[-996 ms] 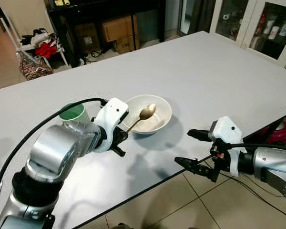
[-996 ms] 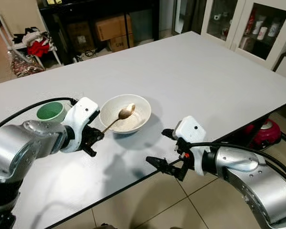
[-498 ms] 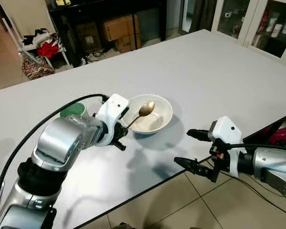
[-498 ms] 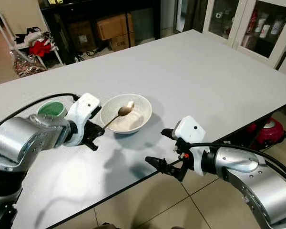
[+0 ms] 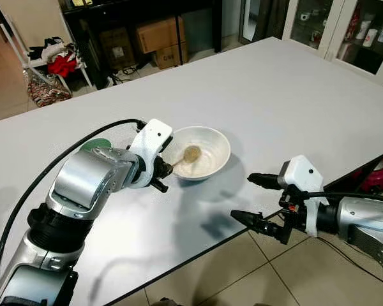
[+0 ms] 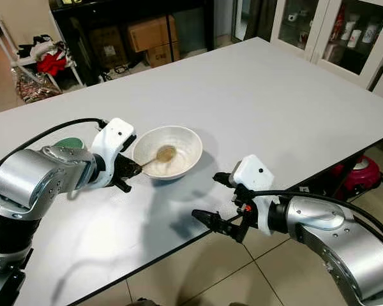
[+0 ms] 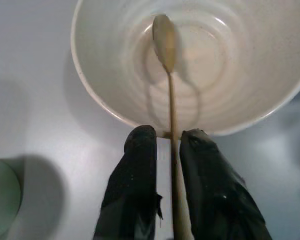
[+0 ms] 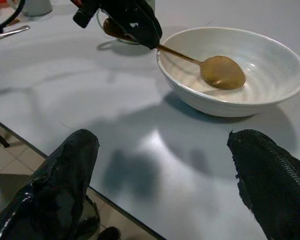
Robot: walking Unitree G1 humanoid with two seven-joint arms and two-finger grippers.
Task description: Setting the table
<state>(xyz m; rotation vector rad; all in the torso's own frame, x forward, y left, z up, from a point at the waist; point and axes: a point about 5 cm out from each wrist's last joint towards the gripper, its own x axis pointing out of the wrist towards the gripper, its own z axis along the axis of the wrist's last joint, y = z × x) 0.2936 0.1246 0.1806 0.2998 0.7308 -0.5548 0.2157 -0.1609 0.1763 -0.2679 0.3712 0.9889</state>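
Observation:
A white bowl (image 5: 219,143) stands on the grey table (image 5: 287,102) near its front edge. My left gripper (image 5: 167,170) sits at the bowl's left rim, shut on the handle of a gold spoon (image 5: 191,153). The spoon's head lies low inside the bowl, close to its bottom (image 7: 164,33). Behind my left wrist, a green cup (image 6: 66,143) is mostly hidden. Over the table's front edge, right of the bowl, my right gripper (image 5: 241,196) hangs open and holds nothing; its fingers (image 8: 70,170) frame the bowl (image 8: 270,65) from a short way off.
Tiled floor (image 5: 293,274) lies beyond the table's front edge. A red object (image 5: 378,178) sits on the floor at the right. Glass cabinets (image 5: 364,32) stand at the back right, a dark shelf with cardboard boxes (image 5: 156,35) at the back. A metal utensil (image 8: 10,32) lies on the table.
My left gripper has lowered the spoon: its head was above the bowl's rim and is now down inside the bowl. The right arm has hardly moved.

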